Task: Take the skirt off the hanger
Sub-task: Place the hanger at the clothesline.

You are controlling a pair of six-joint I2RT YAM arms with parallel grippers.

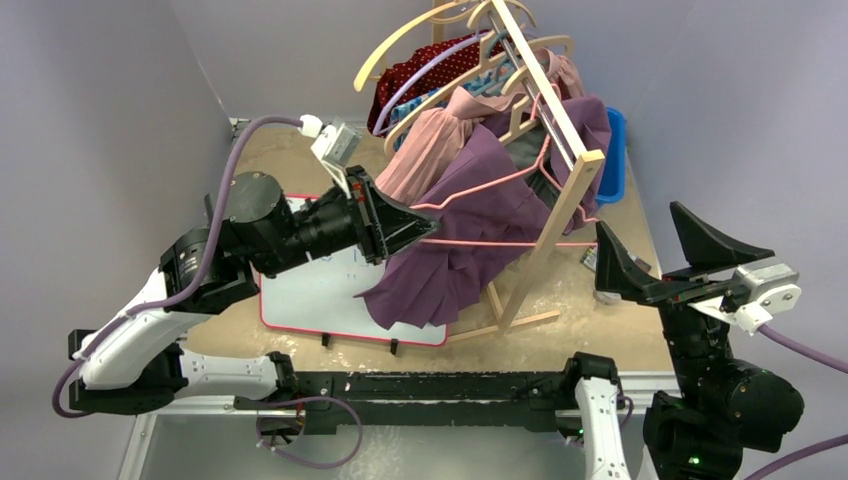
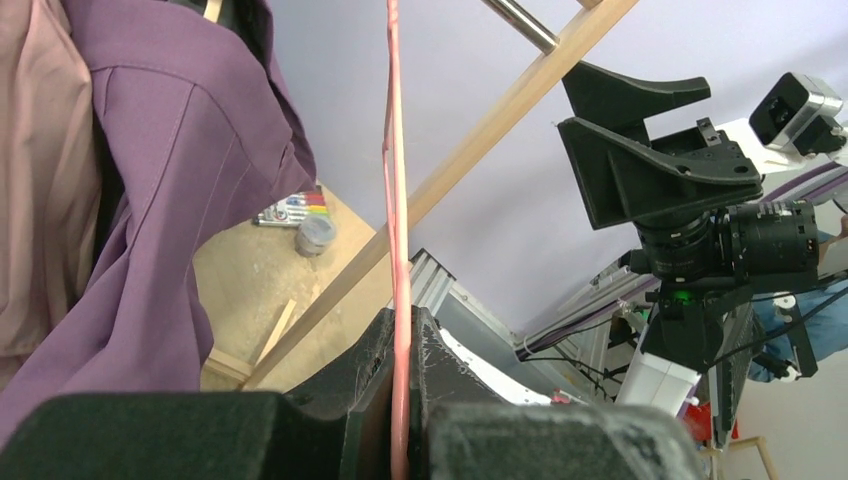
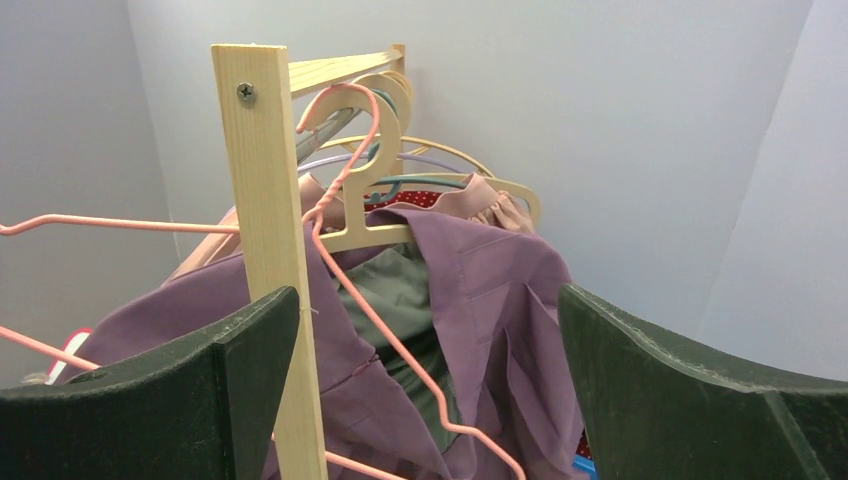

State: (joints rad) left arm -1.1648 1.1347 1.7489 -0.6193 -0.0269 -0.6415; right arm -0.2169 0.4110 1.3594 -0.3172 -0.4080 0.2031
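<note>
My left gripper (image 1: 428, 226) is pinched on the pink wire hanger (image 2: 398, 250). The purple skirt (image 1: 455, 258) hangs just beside its fingertips, behind that wire, pleated and bunched. My right gripper (image 1: 638, 222) stands spread, well apart.

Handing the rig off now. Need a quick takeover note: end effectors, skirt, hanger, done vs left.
Left end effector: shut on the pink wire hanger.
Right end effector: open, empty, beside the rack post.
Purple skirt: on a wooden hanger behind the pink one, whose hook sits on the rack.
Done: hanger gripped.
Left: let go of the bare pink hanger.
</note>
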